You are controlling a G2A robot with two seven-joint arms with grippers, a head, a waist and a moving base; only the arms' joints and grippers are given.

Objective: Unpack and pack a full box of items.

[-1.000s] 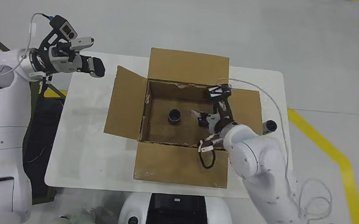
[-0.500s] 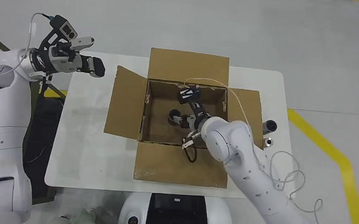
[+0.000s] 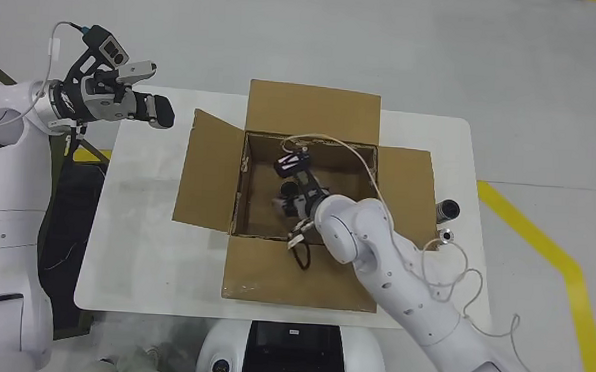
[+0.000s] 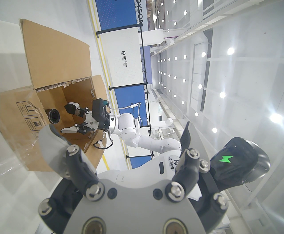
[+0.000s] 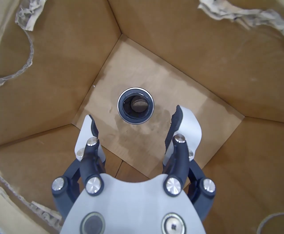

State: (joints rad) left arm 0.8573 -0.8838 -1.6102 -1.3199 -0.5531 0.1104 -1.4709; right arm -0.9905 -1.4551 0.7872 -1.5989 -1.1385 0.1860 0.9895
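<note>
hovering spread-fingered inside the cardboard box [image 3: 311, 112], right gripper [image 5: 134, 114] faces one upright black cylinder [image 5: 135, 105]

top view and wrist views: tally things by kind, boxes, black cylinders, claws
cardboard box: 1
black cylinders: 2, one in box, one on table
claws: 2, left claw and right claw
total: 5; tiny item beside the table cylinder unclear

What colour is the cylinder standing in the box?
The cylinder is black with a silver rim, clearest in the right wrist view.
</note>
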